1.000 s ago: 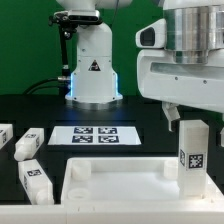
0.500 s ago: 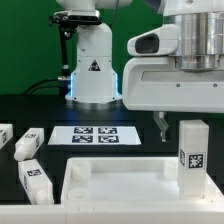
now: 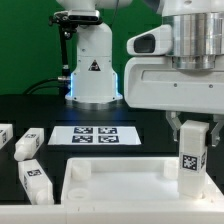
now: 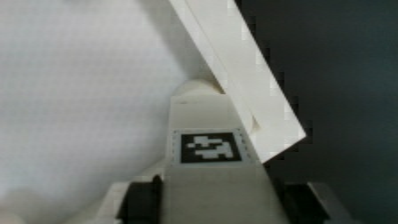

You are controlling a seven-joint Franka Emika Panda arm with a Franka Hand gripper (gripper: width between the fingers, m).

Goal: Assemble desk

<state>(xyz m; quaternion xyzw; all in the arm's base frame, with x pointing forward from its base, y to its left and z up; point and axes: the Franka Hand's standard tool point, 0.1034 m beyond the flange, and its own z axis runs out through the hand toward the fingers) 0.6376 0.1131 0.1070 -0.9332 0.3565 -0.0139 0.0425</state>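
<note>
Your black table (image 3: 30, 108) carries everything, with the white robot base (image 3: 92, 60), marked by a triangle sticker, standing at the back. Your large white two-finger gripper (image 3: 194, 128) hangs at the exterior view's right. The white plastic square rimmed desk panel (image 3: 120, 190) lies flat nearest the camera, and the flat white marker board (image 3: 95, 135) lies just behind it. A white rectangular block leg (image 3: 193, 158) stands upright at the panel's corner on the exterior view's right, its tag showing. The fingers (image 3: 173, 125) are closing on both sides of its top, not yet gripping it. Three loose white block legs (image 3: 28, 143) lie at the exterior view's left, apart from the panel.
</note>
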